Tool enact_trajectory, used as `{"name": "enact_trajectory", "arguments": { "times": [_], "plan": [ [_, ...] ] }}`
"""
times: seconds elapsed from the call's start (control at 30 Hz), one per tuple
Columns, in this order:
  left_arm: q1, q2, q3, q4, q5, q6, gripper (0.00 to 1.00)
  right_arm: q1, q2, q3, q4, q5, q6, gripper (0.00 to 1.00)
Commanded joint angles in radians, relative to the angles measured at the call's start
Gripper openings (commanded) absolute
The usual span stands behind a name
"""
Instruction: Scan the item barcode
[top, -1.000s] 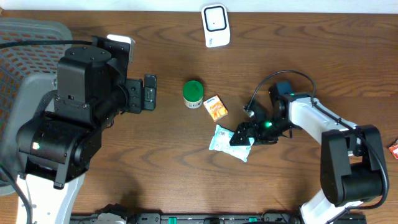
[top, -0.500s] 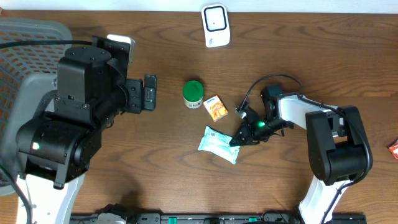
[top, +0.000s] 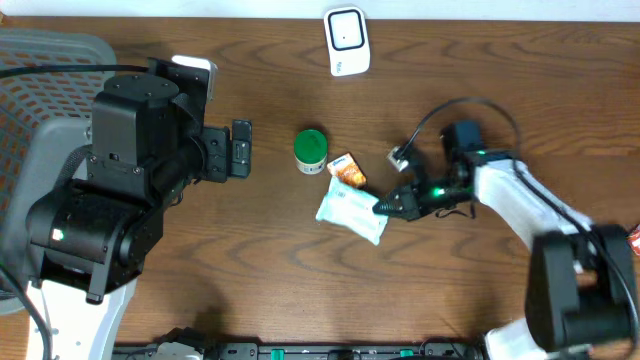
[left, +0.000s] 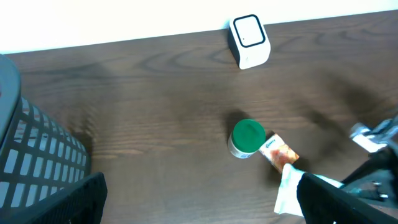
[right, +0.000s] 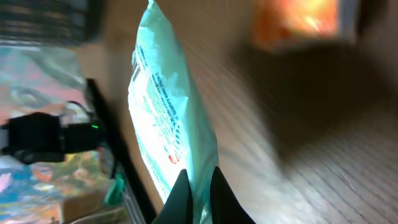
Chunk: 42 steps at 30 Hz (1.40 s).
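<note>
The right pincer (top: 385, 206) is closed tight on one end of a pale green packet (top: 350, 210). In the right wrist view the two dark fingers (right: 179, 198) pinch the thin edge of the packet (right: 168, 112), and the rest of it sticks out in front of the pincer (right: 199, 190), with small print on its side. I cannot tell if the packet's far end touches the tabletop (top: 480, 70). Just past the packet's long back edge lies a small orange packet (top: 347, 170), and next to that stands a little jar with a green lid (top: 311, 150). The white scanner (top: 346, 40) stands well apart from the right pincer, near the far edge of the tabletop. The left pincer (top: 240, 148) is wide, with nothing in it. In front of it are the jar (left: 247, 137) and the orange packet (left: 278, 151), and further ahead the scanner (left: 250, 40). A grey basket (left: 31, 162) sits off to one side of it.
</note>
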Motion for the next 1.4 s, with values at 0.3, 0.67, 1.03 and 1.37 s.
{"name": "enact_trajectory", "arguments": {
  "times": [0.3, 0.67, 1.03, 1.37],
  "plan": [
    [0.005, 0.0, -0.004, 0.0, -0.013, -0.005, 0.98, -0.008, -0.096, 0.004, 0.018, -0.322, -0.075, 0.01],
    [0.005, 0.0, -0.004, 0.0, -0.013, -0.005, 0.98, -0.013, -0.109, 0.004, 0.035, -0.325, -0.129, 0.01],
    [0.005, 0.0, -0.004, 0.0, -0.013, -0.005, 0.98, -0.03, -0.166, 0.009, 0.063, -0.053, -0.008, 0.01],
    [0.005, 0.0, -0.004, 0.0, -0.013, -0.005, 0.98, -0.028, -0.166, 0.136, 0.121, 0.462, 0.137, 0.01]
  ]
}}
